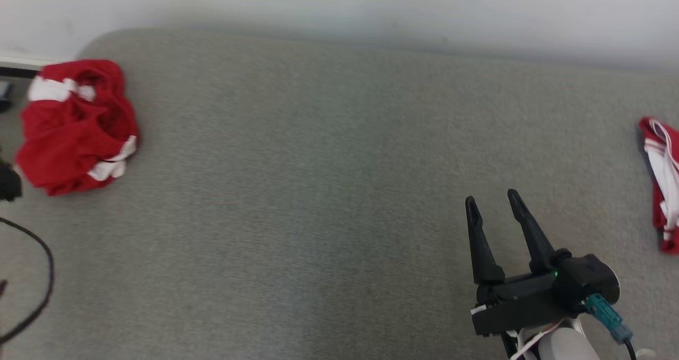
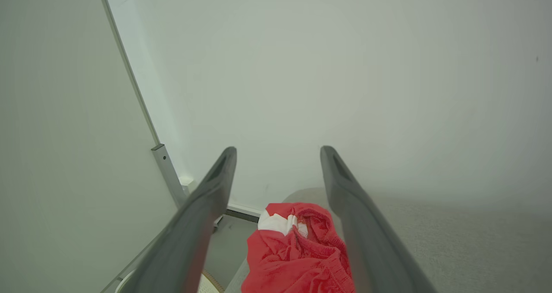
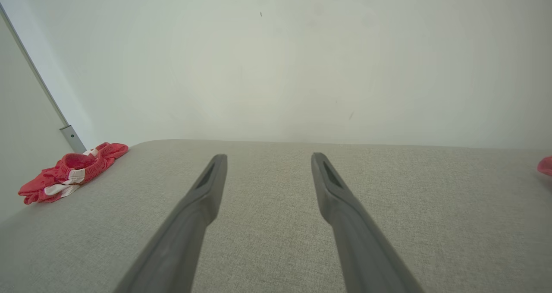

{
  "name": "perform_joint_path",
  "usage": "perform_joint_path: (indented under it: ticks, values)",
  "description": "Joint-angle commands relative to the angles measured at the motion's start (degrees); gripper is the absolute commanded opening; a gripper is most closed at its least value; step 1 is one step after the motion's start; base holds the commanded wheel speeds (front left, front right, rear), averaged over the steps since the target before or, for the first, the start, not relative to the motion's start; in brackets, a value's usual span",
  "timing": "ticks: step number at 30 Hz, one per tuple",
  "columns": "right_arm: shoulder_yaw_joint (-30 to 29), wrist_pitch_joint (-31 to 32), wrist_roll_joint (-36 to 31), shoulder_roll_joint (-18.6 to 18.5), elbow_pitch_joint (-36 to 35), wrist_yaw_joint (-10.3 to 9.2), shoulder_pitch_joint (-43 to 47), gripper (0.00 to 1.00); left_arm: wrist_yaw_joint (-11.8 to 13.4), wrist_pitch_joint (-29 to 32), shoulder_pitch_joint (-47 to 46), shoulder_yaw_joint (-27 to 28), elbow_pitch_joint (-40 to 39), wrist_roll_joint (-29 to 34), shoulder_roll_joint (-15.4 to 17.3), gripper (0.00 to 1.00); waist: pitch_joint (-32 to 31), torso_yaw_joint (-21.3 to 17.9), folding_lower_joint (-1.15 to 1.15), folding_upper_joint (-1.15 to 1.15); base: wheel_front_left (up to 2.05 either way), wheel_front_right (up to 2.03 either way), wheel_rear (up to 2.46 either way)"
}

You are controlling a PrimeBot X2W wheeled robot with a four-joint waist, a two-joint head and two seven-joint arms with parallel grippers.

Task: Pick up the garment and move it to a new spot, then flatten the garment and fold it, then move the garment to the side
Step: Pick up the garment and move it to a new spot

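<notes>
a: what's the biggest thing there?
b: the grey padded surface, which meets a pale wall along its far edge.
a: and the garment?
b: the red garment with white bands lies crumpled at the surface's left edge, near its rounded far corner. nothing grips it.
a: anything else red?
b: a second red-and-white cloth at the surface's right edge, cut off by the frame.
a: the grippers?
b: the right gripper hangs over the surface's near right part, fingers spread and empty, well apart from both cloths. the left gripper is short of the surface's far left corner, fingers also wide apart and holding nothing, with the red garment below and between them.
a: smallest?
b: a black cable curling by the surface's near left edge.
</notes>
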Motion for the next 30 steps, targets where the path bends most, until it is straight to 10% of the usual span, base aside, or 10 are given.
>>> perform_joint_path:
  ticks: [1,16,30]
  values:
    - [0.2,0.0,-0.5,0.0,-0.4,-0.13,-1.1,1.00,0.0,1.0,-2.3,-0.8,1.7,-1.1,1.1,1.00,7.6,-7.2,-0.01,-0.01,0.00,0.00,0.00]
    - [1.3,0.0,-1.4,0.0,-2.2,-0.13,-4.5,1.00,0.3,13.1,-14.1,-8.2,20.0,-7.2,8.7,1.00,14.2,-10.9,-0.01,-0.01,0.00,0.00,0.00]
    - [2.0,0.0,-1.8,0.0,-1.7,-0.14,-4.5,1.00,0.0,24.6,-14.5,-9.9,33.8,-11.9,6.9,1.00,14.7,-12.3,-0.01,-0.01,0.00,0.00,0.00]
